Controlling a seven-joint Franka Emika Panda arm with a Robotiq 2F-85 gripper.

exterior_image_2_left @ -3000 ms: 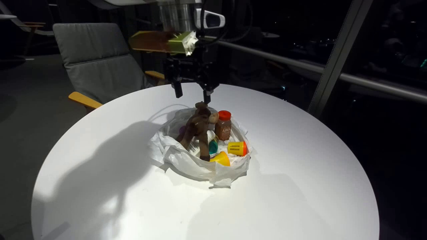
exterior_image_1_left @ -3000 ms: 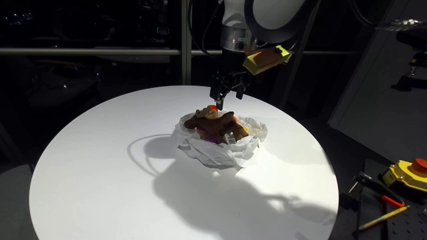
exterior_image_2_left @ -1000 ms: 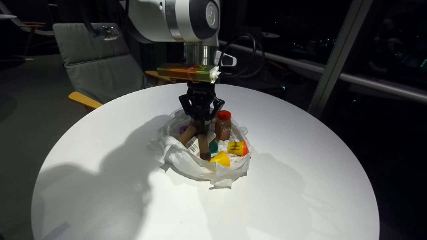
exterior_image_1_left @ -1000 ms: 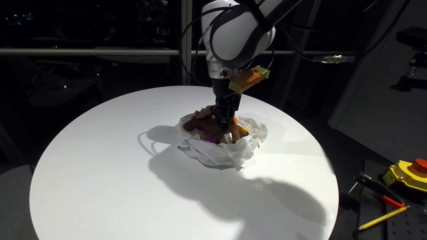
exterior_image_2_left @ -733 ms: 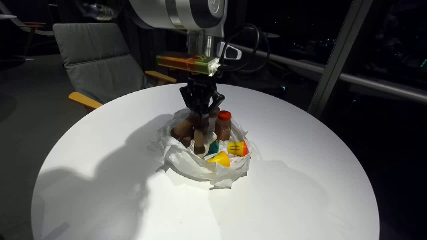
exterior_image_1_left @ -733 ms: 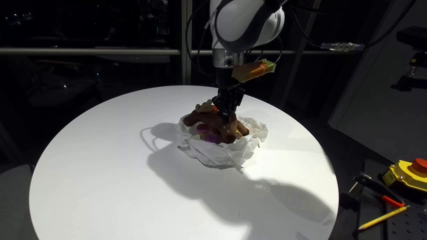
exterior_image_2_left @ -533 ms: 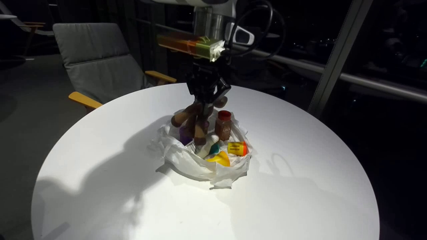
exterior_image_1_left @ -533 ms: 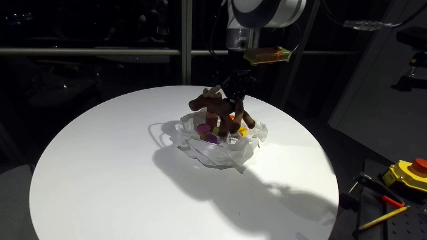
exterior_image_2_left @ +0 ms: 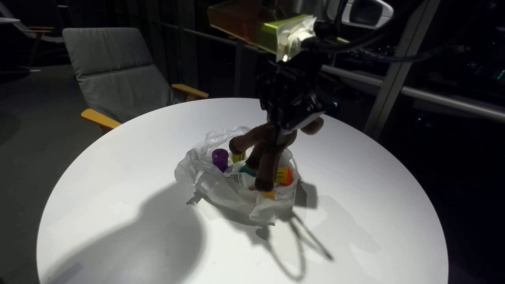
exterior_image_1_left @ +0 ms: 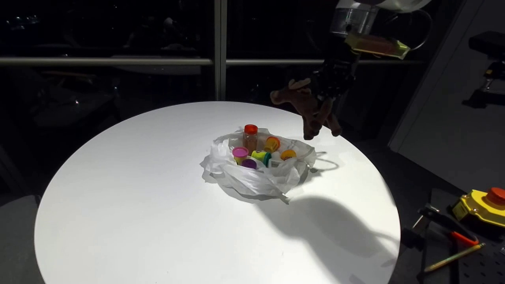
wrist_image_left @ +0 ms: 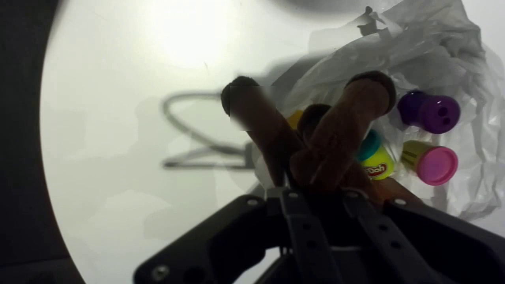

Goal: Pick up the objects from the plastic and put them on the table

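Brown, long-legged toy animal figure, clamped in the black gripper, just raised clear of the wrinkled translucent plastic bag; small lidded tubs and a red-capped jar lie uncovered within. Setting it down on the round white bench presumably remains.

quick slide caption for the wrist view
Gripper holding a brown animal figure, with a purple container, pink-lidded tub and teal-lidded tub in the plastic beyond.

Crumpled plastic bag on round white table
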